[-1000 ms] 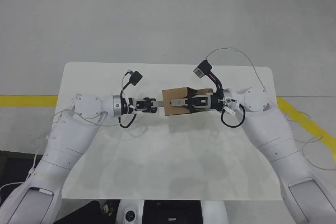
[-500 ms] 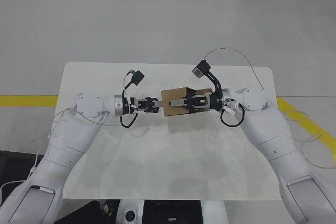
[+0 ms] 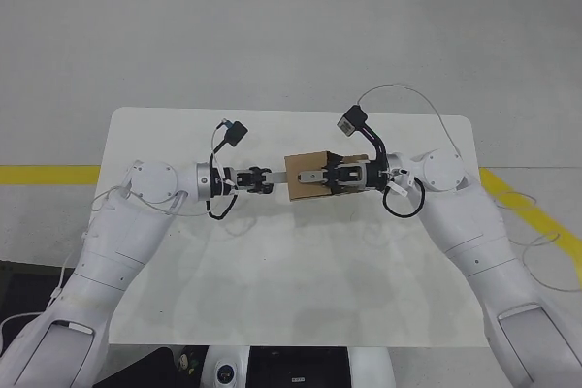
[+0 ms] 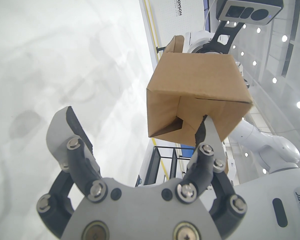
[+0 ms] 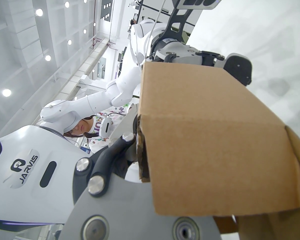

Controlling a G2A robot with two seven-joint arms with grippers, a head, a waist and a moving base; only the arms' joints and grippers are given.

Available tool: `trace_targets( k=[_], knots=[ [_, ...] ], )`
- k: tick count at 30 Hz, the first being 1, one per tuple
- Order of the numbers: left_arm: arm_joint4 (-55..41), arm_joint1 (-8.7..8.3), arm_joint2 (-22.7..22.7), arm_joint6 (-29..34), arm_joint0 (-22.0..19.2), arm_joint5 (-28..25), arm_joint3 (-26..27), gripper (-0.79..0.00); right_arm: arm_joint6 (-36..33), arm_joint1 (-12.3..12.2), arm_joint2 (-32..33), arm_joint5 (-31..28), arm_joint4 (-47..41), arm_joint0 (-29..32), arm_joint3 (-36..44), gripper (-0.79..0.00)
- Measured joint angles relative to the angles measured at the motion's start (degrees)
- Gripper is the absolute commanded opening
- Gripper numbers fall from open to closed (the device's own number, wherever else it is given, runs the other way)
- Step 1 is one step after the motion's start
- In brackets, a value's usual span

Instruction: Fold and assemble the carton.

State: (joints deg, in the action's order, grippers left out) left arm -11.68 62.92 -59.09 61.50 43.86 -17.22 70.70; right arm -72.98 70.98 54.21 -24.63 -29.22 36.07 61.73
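Note:
A brown cardboard carton [image 3: 307, 175] hangs above the middle of the white table [image 3: 272, 281], lying sideways between the two arms. My right gripper [image 3: 318, 177] is shut on its wall; one finger [image 5: 129, 125] shows beside the carton [image 5: 215, 138], and the other is hidden by the cardboard. My left gripper [image 3: 274, 178] stands open at the carton's opposite end. In the left wrist view one fingertip [image 4: 205, 126] touches the partly folded end flaps of the carton [image 4: 197, 86], while the left gripper [image 4: 137, 123] has its other finger well clear.
The table has bare surface all around and below the arms. A yellow floor line [image 3: 39, 175] runs past both sides of the table. Each wrist carries a black camera on a bracket [image 3: 235, 133] above it.
The carton and my right gripper have shifted slightly to the right. My left gripper has stayed in place at the carton's end.

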Motion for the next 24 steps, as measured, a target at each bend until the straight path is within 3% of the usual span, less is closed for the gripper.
trace_targets(
  k=[10, 24],
  knots=[
    [2.86, -1.05, -2.54, 0.01, 1.88, -0.02, 0.89, 0.0, 0.19, 0.41, -0.61, 0.3, -0.68, 0.51, 0.11, -0.785],
    [3.54, -0.29, 0.37, -0.87, 1.23, 0.33, 2.4, 0.0, 0.29, 0.94, -1.21, 0.35, -0.58, 0.28, 0.42, -0.785]
  ],
)
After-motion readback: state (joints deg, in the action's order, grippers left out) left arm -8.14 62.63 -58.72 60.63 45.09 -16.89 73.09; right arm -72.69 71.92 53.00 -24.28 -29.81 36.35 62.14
